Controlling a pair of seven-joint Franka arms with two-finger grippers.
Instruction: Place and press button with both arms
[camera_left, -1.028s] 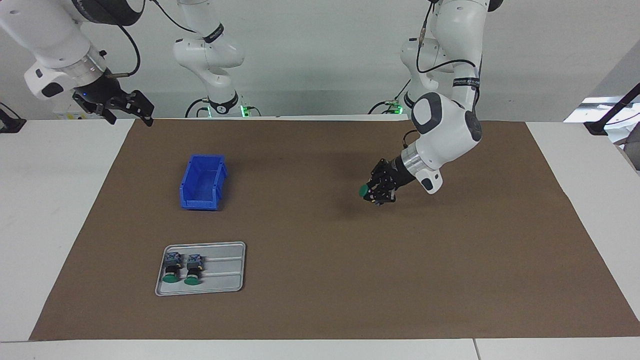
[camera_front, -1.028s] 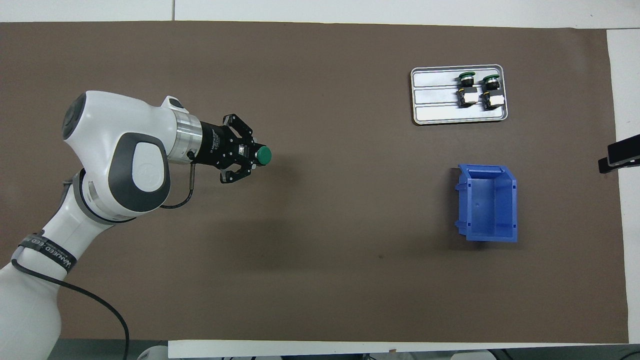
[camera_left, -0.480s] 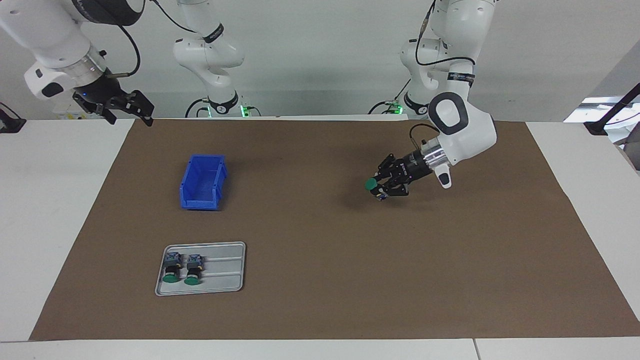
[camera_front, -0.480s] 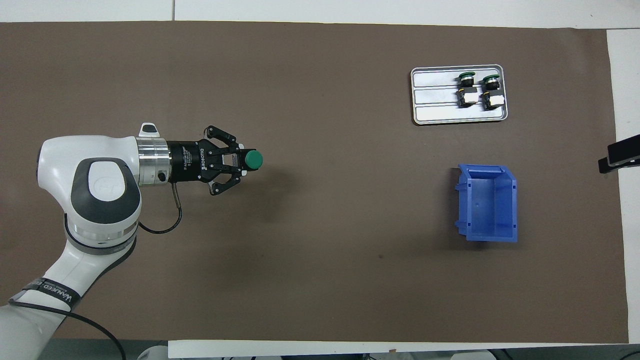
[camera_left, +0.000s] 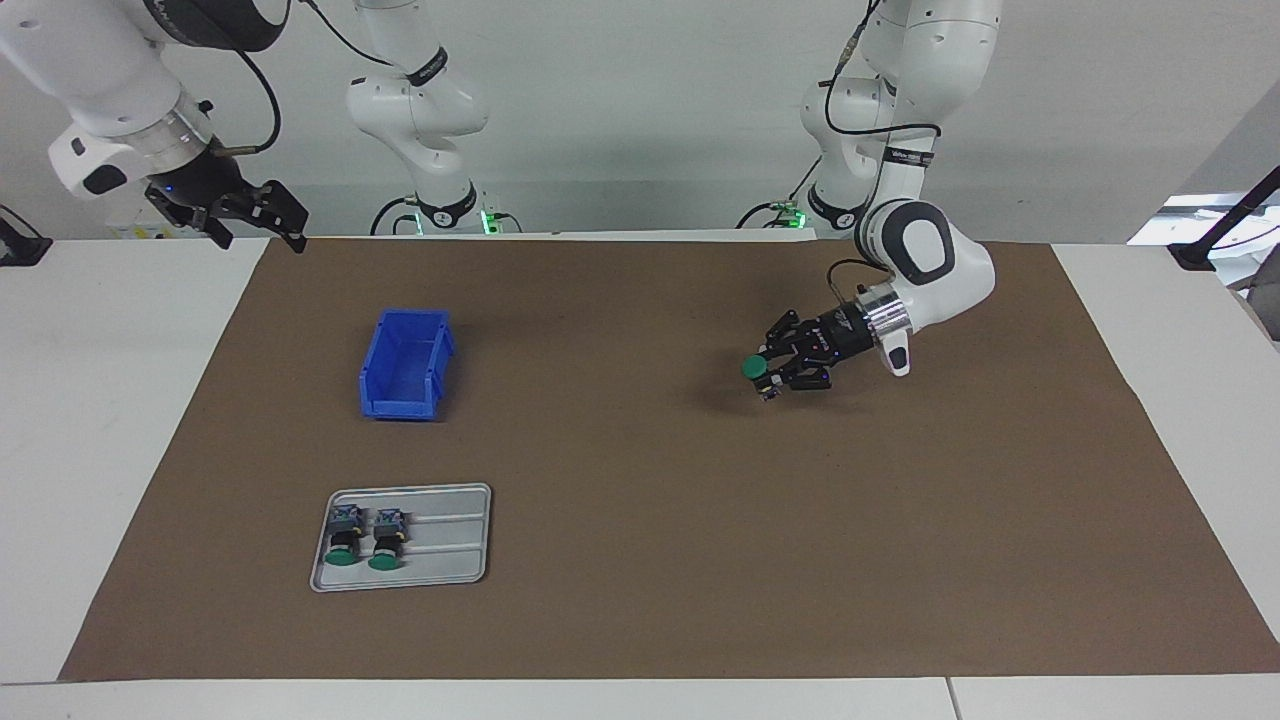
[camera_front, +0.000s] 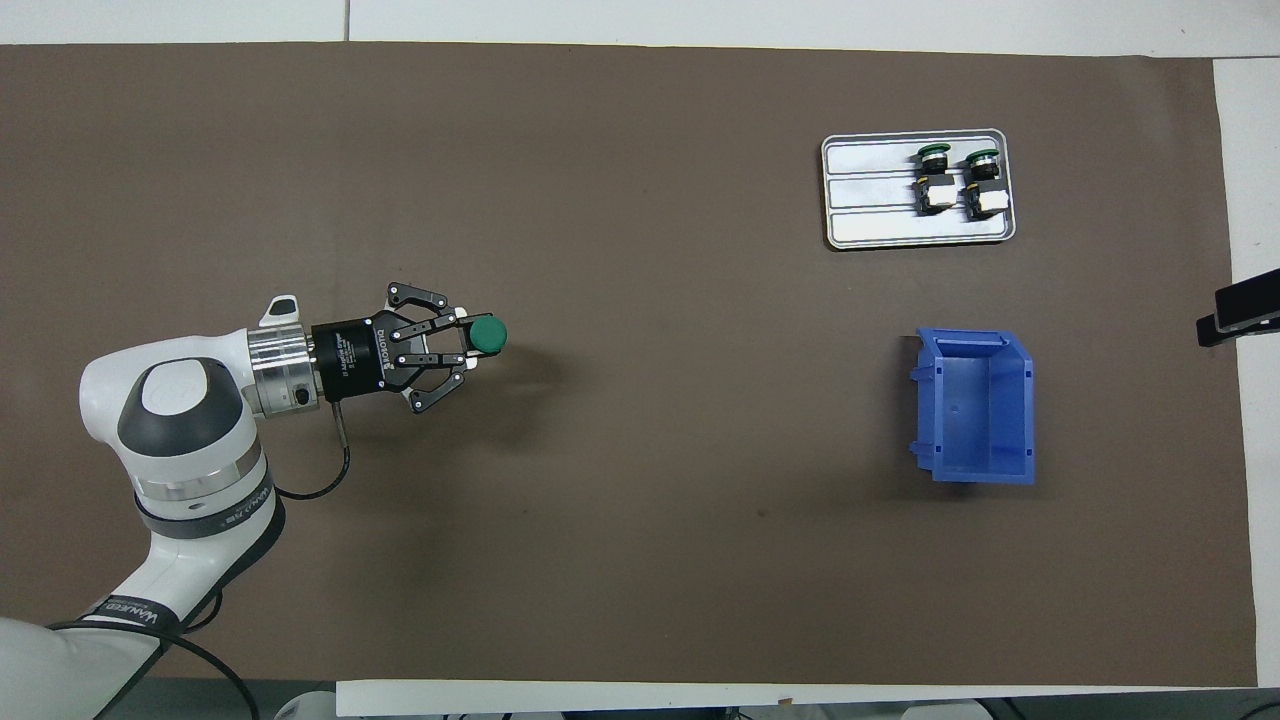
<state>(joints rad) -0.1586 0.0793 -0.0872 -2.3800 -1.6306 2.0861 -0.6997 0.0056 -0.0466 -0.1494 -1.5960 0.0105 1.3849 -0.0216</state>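
My left gripper (camera_left: 775, 373) is shut on a button (camera_left: 755, 368) with a green cap, held nearly upright low over the brown mat (camera_left: 640, 600), toward the left arm's end. The cap points mostly up. In the overhead view the gripper (camera_front: 462, 345) and the button's cap (camera_front: 487, 335) show the same hold. Two more buttons (camera_left: 345, 540) (camera_left: 385, 540) lie on a grey tray (camera_left: 450, 545). My right gripper (camera_left: 255, 222) is open and empty, and waits raised over the table's corner at the right arm's end.
A blue bin (camera_left: 405, 365) stands open on the mat, nearer to the robots than the tray. In the overhead view the bin (camera_front: 975, 405) and the tray (camera_front: 870, 195) lie toward the right arm's end.
My left arm has folded back and its wrist has levelled. The gripper has carried the button a little toward the left arm's end and lower. The right arm has not moved.
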